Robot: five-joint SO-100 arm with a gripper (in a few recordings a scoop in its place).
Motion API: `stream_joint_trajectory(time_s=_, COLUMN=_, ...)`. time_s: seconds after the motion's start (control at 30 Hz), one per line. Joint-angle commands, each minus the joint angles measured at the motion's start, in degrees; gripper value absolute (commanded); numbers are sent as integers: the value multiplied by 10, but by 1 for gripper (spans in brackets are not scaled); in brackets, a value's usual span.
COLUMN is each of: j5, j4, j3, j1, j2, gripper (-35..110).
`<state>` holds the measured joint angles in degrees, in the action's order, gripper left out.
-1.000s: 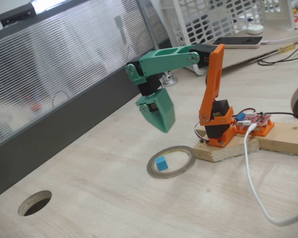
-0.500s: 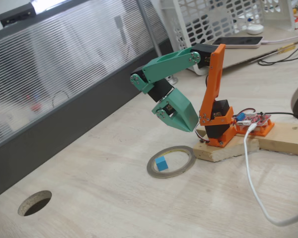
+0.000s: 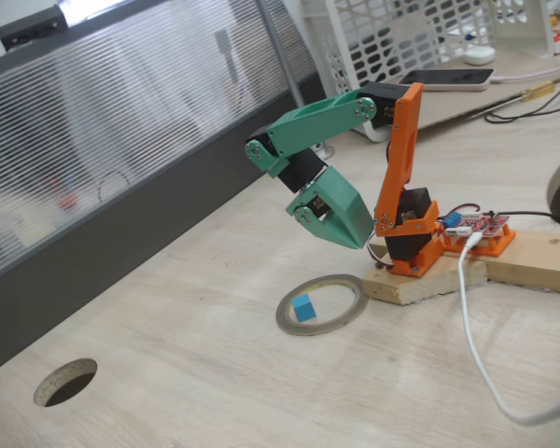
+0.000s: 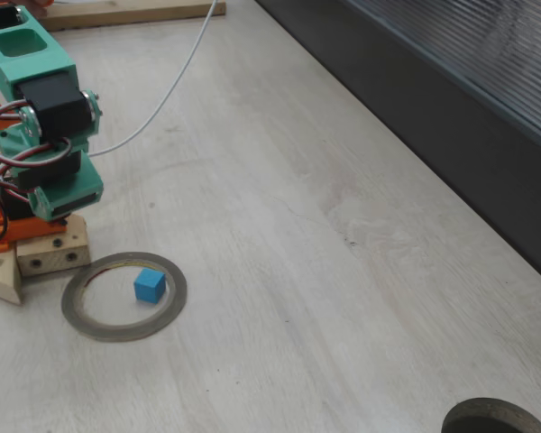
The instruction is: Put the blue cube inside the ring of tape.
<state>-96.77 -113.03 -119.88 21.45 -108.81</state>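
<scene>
The blue cube (image 3: 303, 307) (image 4: 149, 285) rests on the table inside the ring of tape (image 3: 356, 296) (image 4: 74, 312), near the ring's left side in a fixed view. The thin grey ring lies flat just in front of the arm's wooden base. My green gripper (image 3: 359, 237) (image 4: 65, 206) is folded back against the orange arm, above and behind the ring and well clear of the cube. Its jaws look pressed together with nothing between them.
A dark round hole (image 3: 65, 381) (image 4: 496, 419) is cut through the wooden tabletop far from the ring. The arm stands on a wooden block (image 3: 420, 280), with a red circuit board (image 3: 481, 229) and a white cable (image 3: 476, 345) beside it. A dark panel (image 3: 121, 243) borders the table.
Earlier the gripper swung back from above the ring toward the arm's base and tucked in; now it is still. The cube and ring have not moved.
</scene>
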Motion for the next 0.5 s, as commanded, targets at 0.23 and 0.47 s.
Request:
stream_joint_trajectory(time_s=0.23, j5=-9, j4=-11, j3=-10, j1=1, j2=-5, gripper=-1)
stream_joint_trajectory(time_s=0.47, j5=-9, j4=-11, j3=-10, j1=2, j2=-5, gripper=-1)
